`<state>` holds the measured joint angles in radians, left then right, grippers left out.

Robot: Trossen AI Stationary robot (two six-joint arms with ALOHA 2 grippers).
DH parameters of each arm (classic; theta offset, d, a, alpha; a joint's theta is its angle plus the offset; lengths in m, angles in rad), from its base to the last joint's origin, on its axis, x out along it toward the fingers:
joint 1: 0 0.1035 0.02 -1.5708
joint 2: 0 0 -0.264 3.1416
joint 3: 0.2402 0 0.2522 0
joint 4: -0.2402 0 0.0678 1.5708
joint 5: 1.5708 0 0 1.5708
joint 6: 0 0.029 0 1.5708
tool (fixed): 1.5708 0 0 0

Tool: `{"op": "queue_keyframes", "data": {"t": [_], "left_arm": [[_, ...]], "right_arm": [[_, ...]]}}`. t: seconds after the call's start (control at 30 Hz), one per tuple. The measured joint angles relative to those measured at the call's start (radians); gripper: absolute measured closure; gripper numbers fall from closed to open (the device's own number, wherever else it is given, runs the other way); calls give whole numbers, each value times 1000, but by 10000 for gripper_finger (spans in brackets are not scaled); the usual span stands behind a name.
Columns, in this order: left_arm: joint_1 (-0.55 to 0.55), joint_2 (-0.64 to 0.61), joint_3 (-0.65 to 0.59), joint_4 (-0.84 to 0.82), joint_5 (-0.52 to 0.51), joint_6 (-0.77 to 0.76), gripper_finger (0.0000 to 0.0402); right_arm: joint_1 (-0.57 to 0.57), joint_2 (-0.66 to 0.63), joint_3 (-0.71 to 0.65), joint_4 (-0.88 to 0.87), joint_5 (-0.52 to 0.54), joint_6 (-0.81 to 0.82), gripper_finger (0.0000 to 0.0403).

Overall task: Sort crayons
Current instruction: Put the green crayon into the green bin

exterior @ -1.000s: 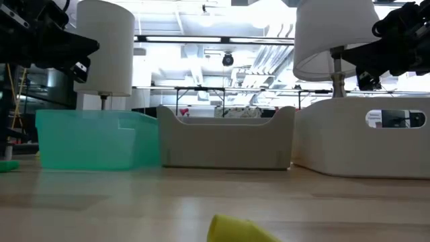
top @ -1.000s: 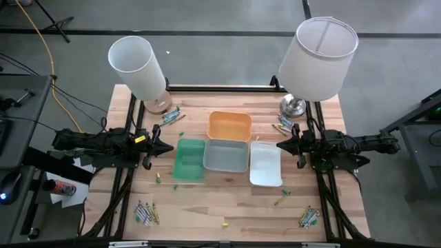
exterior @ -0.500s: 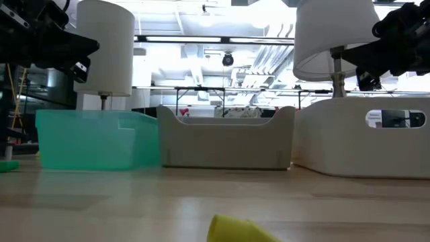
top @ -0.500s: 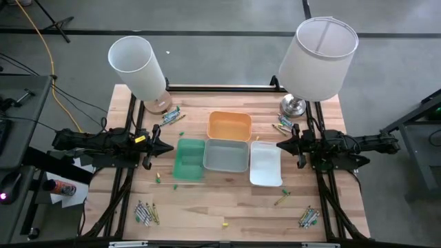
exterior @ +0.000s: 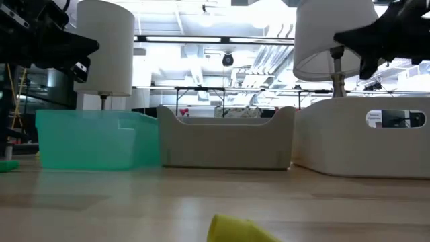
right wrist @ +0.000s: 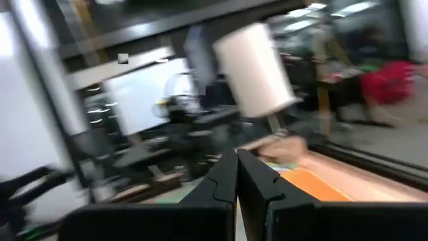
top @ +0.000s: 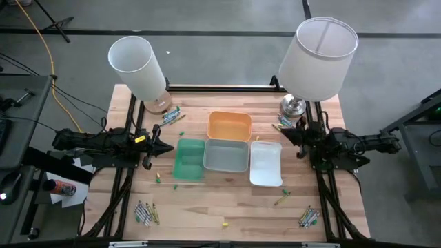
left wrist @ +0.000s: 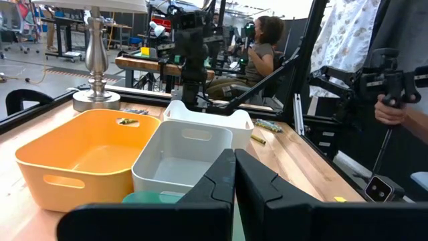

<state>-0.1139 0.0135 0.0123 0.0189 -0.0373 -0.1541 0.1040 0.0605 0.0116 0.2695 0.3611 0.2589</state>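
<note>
Crayons lie scattered on the wooden table: clusters at the far left (top: pixel 171 117), far right (top: pixel 281 127), near left (top: pixel 146 212) and near right (top: pixel 308 218), and single ones such as a yellow one (top: pixel 224 223), which also shows in the low view (exterior: pixel 235 230). No crayon lies in the orange tray (left wrist: pixel 126 121). My left gripper (top: pixel 169 147) is shut and empty, held above the table left of the green tray (top: pixel 189 159). My right gripper (top: pixel 281 129) is shut and empty, above the far-right crayon cluster, beside the orange tray (top: pixel 229 126).
A grey tray (top: pixel 226 156) and a white tray (top: pixel 266 163) stand in the middle beside the green and orange ones. Two lamps stand at the far corners, left (top: pixel 138 69) and right (top: pixel 318 58). A person sits beyond the table (left wrist: pixel 264 47).
My right gripper has swung toward the table's far edge, from beside the white tray to above the far-right crayon cluster near the lamp base, staying shut. My left gripper has kept still.
</note>
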Motion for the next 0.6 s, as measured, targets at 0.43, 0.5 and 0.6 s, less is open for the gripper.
{"op": "queue_keyframes", "data": {"t": [0.43, 0.5, 0.6], "left_arm": [[0, 0, 0, 0, 0, 0, 401], [0, 0, 0, 0, 0, 0, 402], [0, 0, 0, 0, 0, 0, 402]], "right_arm": [[-116, 419, 295, -570, 337, 342, 307], [-176, 489, 375, -706, 293, 412, 289], [-275, 593, 462, -843, 174, 466, 273]]}}
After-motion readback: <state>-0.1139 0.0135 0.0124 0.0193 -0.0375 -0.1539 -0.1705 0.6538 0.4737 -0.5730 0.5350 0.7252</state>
